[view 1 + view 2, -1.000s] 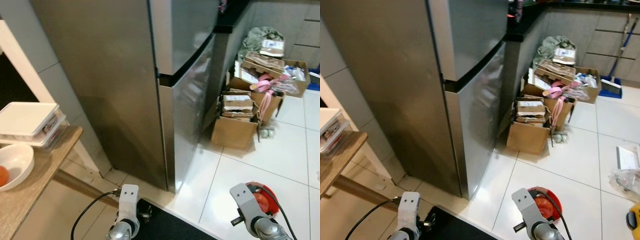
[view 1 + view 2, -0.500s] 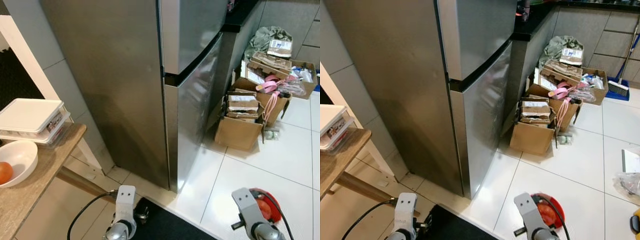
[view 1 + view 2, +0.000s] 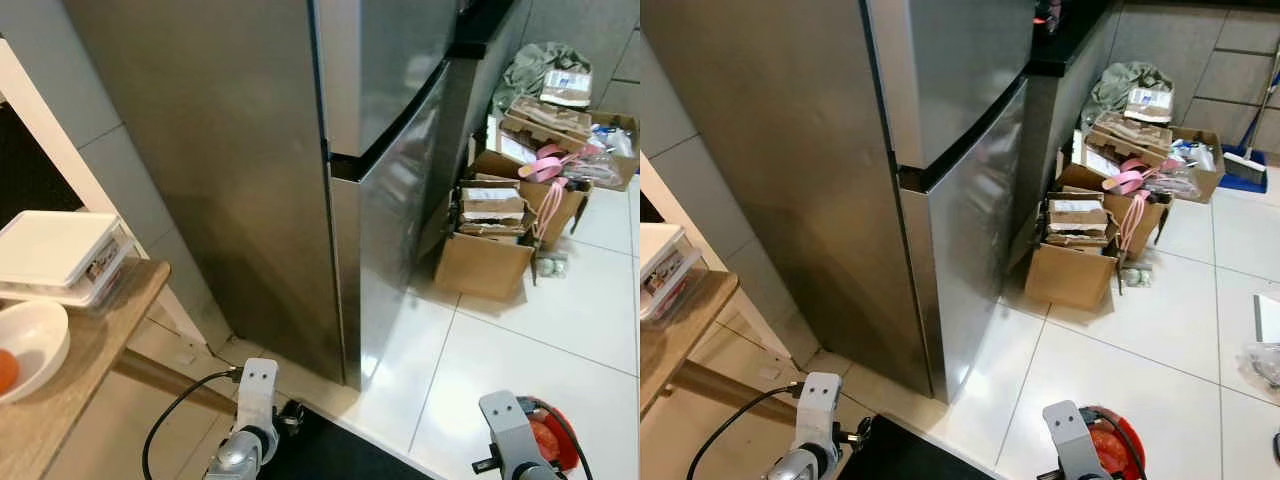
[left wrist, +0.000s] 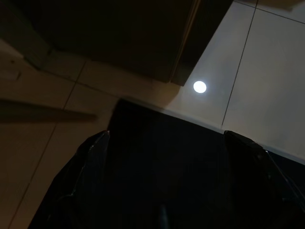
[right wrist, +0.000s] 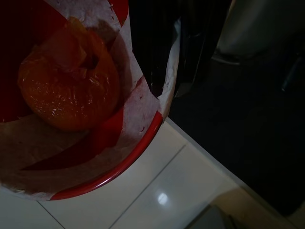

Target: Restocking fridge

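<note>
A tall stainless-steel fridge stands with both doors closed, its corner facing the camera above the white tiled floor; to its right, open cardboard boxes of clutter sit against dark cabinets; at the left, a wooden table carries stacked lidded food containers and a white bowl with an orange fruit; low on the right, a red bucket lined with plastic holds an orange bagged item; the left gripper hangs over a dark mat, fingers spread apart and empty; whether the right arm's fingers are parted or closed cannot be told.
</note>
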Robot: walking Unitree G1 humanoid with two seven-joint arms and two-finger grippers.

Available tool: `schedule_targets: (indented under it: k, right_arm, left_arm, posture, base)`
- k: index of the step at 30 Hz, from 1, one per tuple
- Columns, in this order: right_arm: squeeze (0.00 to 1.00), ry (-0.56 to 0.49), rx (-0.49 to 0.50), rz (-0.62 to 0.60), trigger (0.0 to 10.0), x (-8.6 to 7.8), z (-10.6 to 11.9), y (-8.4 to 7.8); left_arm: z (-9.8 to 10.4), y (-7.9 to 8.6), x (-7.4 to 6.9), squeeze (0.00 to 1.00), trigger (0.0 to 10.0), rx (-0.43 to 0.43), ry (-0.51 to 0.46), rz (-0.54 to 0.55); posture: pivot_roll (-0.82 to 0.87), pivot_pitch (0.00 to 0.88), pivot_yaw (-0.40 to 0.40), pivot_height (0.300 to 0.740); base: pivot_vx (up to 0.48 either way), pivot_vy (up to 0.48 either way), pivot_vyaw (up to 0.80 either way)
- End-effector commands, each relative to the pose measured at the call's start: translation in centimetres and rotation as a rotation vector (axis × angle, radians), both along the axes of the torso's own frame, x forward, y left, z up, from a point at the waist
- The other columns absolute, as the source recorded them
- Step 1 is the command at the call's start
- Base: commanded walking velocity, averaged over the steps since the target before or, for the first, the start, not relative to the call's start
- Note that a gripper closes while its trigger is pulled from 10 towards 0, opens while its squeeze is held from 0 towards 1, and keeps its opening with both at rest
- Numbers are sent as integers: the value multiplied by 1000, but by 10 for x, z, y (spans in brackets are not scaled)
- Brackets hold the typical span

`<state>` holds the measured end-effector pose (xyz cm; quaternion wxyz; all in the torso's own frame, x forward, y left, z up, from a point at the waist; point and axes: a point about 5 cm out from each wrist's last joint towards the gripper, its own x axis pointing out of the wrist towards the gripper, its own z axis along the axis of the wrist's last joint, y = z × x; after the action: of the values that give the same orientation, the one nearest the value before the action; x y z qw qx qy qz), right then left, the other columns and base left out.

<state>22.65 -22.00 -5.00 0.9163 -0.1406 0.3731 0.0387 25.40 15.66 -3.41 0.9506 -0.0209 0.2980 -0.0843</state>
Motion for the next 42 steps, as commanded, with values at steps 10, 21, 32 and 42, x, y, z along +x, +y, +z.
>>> schedule_targets:
  k: [10, 21, 32, 42]
  right_arm:
    - [0, -14, -4, -21, 10000, -2, 0, -4]
    - [0, -13, -5, -29, 10000, -5, -1, -6]
    - [0, -16, -12, -48, 10000, -8, -1, -12]
    - [0, -12, -12, -52, 10000, -11, -2, -13]
  left_arm:
    - [-3, 1, -4, 0, 10000, 10, 17, -23]
    - [0, -5, -2, 0, 10000, -2, -12, -52]
    - [2, -8, 0, 0, 10000, 10, -28, -73]
    - [5, -4, 5, 0, 10000, 45, -44, -12]
  posture:
    - [-64, 88, 82, 740]
    - [-76, 83, 83, 740]
    - [-86, 93, 95, 740]
    - [-89, 99, 99, 740]
  base:
    - [255, 0, 0]
    - [0, 0, 0]
    - [0, -87, 0]
    - [0, -192, 0]
